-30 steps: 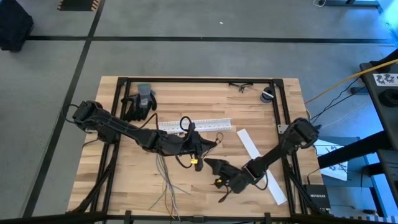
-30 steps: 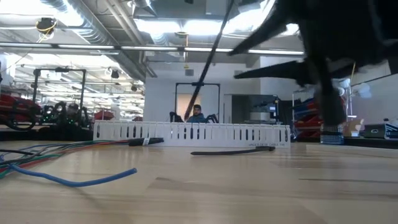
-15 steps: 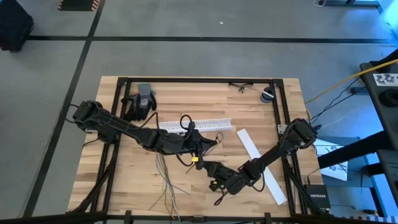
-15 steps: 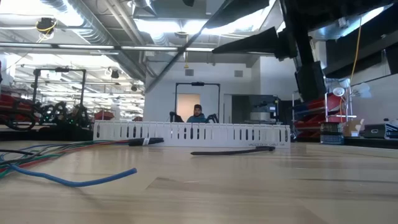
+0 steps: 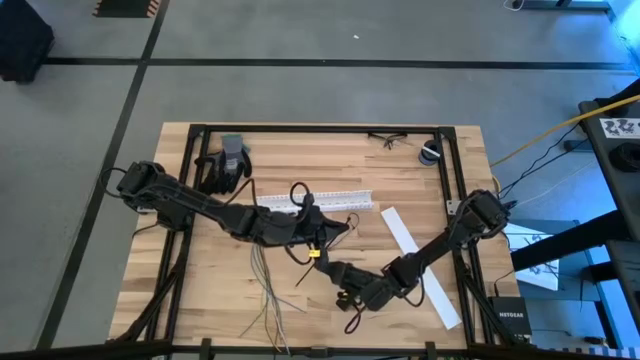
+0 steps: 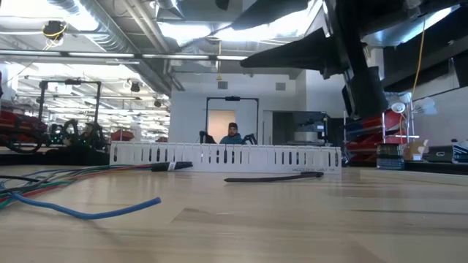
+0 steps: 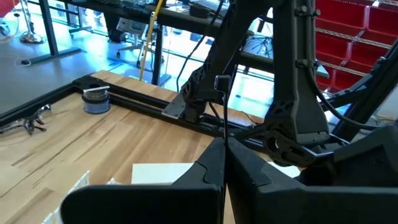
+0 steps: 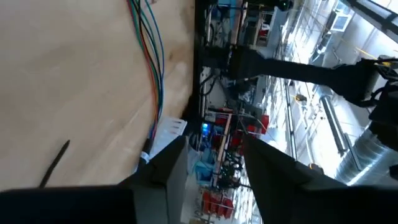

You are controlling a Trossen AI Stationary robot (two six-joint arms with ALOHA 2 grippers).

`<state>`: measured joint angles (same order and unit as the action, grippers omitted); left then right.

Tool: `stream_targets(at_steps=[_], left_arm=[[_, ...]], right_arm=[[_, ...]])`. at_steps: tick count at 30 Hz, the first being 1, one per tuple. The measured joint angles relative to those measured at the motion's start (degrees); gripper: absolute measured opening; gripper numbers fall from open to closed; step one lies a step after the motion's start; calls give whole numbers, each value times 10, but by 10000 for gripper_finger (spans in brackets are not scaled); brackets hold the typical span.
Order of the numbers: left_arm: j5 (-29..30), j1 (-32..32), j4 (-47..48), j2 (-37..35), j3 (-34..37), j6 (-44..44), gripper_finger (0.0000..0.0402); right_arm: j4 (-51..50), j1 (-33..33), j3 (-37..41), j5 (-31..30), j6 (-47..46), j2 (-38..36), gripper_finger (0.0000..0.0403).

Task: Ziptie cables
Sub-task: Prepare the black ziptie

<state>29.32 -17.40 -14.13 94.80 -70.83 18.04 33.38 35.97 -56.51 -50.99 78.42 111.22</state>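
My left gripper [image 5: 318, 228] hovers over the table's middle, shut on a thin black ziptie [image 7: 222, 118]. Dark wire loops [image 5: 297, 192] and a yellow-tipped wire end [image 5: 312, 253] show around that hand. The loose cables [image 5: 265, 290] lie on the wood toward the near edge; the right wrist view shows them as coloured wires [image 8: 152, 68]. My right gripper [image 5: 335, 268] is just near-right of the left one, held off the table, open [image 8: 214, 158], nothing between its fingers. One other ziptie lies flat on the table [image 8: 55, 163] [image 6: 274, 177]. My left gripper pinches the ziptie between its two shut fingers [image 7: 205, 168]. The strip [image 7: 224, 134] rises straight out from the fingertips, with a small square head [image 7: 221, 82] at its free end, clear of the table. What else the fingers hold is hidden by the hand.
A white slotted channel [image 5: 315, 199] lies beyond the left gripper. A flat white strip [image 5: 420, 265] lies under the right arm. Gloves [image 5: 225, 165] sit far left; safety glasses [image 5: 387, 140] and a tape roll [image 5: 430, 153] sit far right. A person sits in the room beyond [image 6: 232, 134].
My right gripper has moved toward the table's near edge, risen a little and rolled about its own axis. My left gripper has stayed in place with the ziptie.
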Motion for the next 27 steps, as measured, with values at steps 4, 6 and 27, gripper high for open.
stream_targets(at_steps=[4, 6, 27], left_arm=[[-9, 3, 1, 0, 0, 2, 0], [-10, 3, 1, 0, 0, 2, 0], [-10, 6, 15, -8, 0, -13, 0]], right_arm=[[0, 0, 0, -17, 28, 0, 174], [0, 0, 0, -15, 42, 0, 177], [-5, 24, 0, -34, 59, 0, 172]])
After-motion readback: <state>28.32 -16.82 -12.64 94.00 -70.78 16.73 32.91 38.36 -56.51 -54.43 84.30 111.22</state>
